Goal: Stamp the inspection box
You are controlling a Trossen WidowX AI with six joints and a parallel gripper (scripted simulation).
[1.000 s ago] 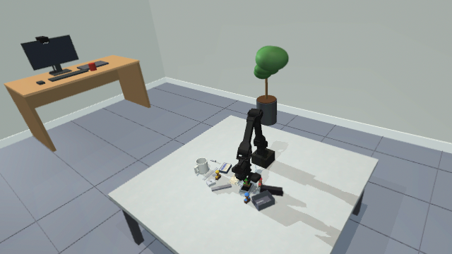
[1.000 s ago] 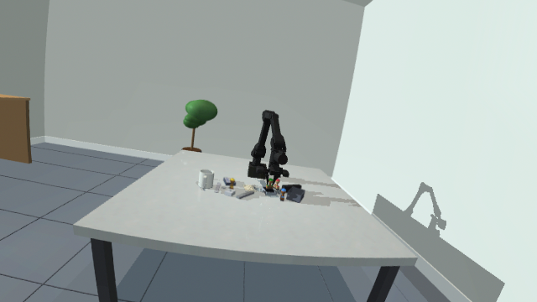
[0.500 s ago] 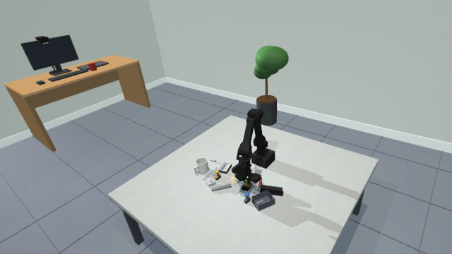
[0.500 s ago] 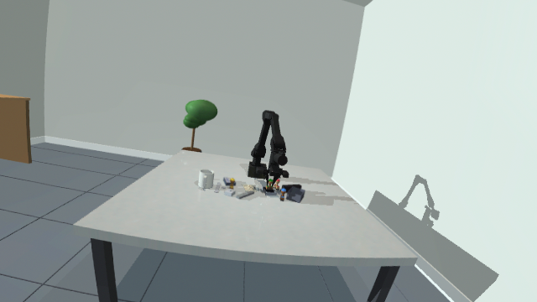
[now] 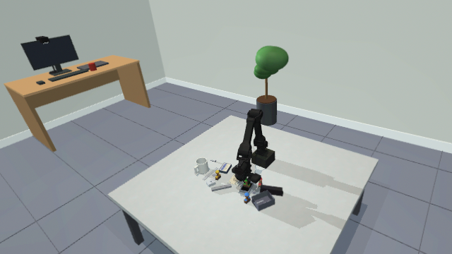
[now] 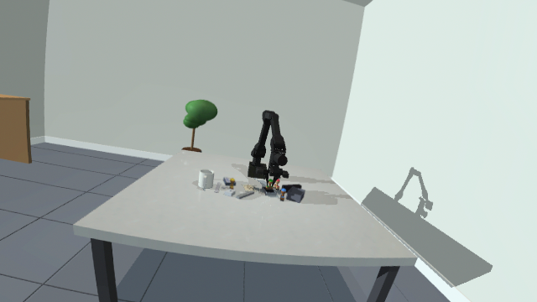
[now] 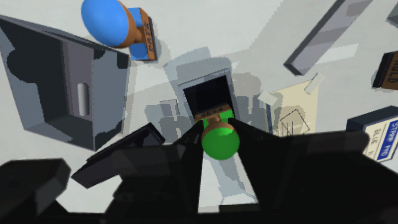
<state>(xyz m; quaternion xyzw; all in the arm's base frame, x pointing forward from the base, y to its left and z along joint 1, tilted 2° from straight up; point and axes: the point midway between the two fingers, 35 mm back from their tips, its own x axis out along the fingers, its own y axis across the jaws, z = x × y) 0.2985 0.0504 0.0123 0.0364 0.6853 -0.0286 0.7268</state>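
Green stamp [image 5: 246, 183] [image 6: 270, 183] [image 7: 220, 141]: this is the one in play, green knob toward the wrist camera, sitting right at the dark ink pad in the wrist view. Can't tell if it's actually touching the ink.
Pincer [image 7: 215, 122]: pinching the green stamp, one finger on each side of it.
Ink pad [image 7: 209, 95]: open, dark face up, in a pale case.
Card [image 7: 296, 111]: cream, just beside the pad, with a pale strip over a corner. Part of it is hidden behind the pincer, so no clue about the whole box.
Blue stamp [image 5: 246, 197] [image 6: 283, 194] [image 7: 112, 22]: upright on the counter [image 5: 169, 197] [image 6: 235, 222], near the grey tray.
Grey tray [image 5: 263, 200] [image 6: 295, 194] [image 7: 111, 100]: open-topped, something pale inside.
Yellow stamp [image 5: 217, 174] [image 6: 232, 183]: between the mug and the arm.
Mug [image 5: 202, 166] [image 6: 205, 179]: white, upright, farther out.
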